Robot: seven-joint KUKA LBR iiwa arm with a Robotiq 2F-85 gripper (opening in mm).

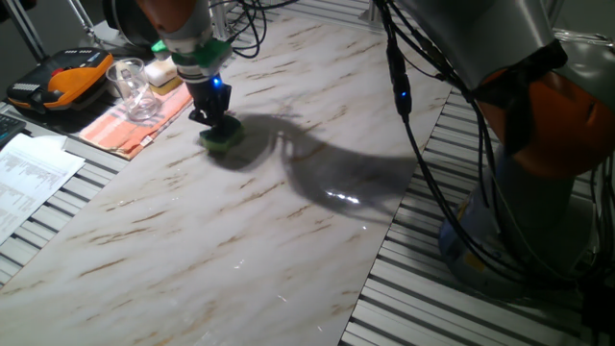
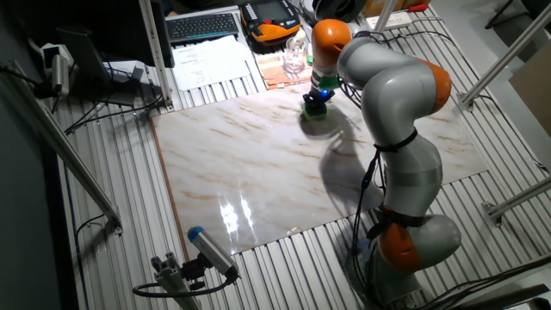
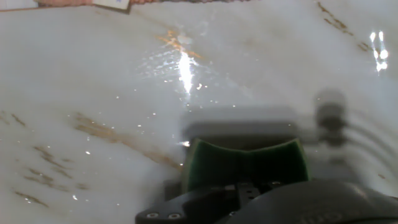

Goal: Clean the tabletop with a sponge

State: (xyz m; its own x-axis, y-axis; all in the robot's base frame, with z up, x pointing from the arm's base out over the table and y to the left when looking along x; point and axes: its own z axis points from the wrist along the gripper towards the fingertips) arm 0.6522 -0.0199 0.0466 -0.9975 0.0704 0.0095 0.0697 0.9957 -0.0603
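Note:
The white marble-look tabletop point(image 1: 240, 221) shows in each view point(image 2: 258, 164) point(image 3: 93, 93). The green sponge point(image 1: 222, 137) rests flat on the slab near its far left edge, close to the orange cloth. It also shows in the other fixed view point(image 2: 315, 109) and at the bottom of the hand view point(image 3: 245, 163). My gripper point(image 1: 215, 119) stands upright over it, shut on the sponge and pressing it onto the slab. It shows in the other fixed view too point(image 2: 318, 97). The fingertips are hidden in the hand view.
An orange striped cloth point(image 1: 135, 123) lies at the slab's left edge with a clear glass point(image 1: 135, 88) and a pale yellow sponge block point(image 1: 163, 71) on it. An orange-black device point(image 1: 62, 85) and papers point(image 1: 29, 178) lie further left. Grey slatted metal point(image 1: 461, 308) surrounds the slab.

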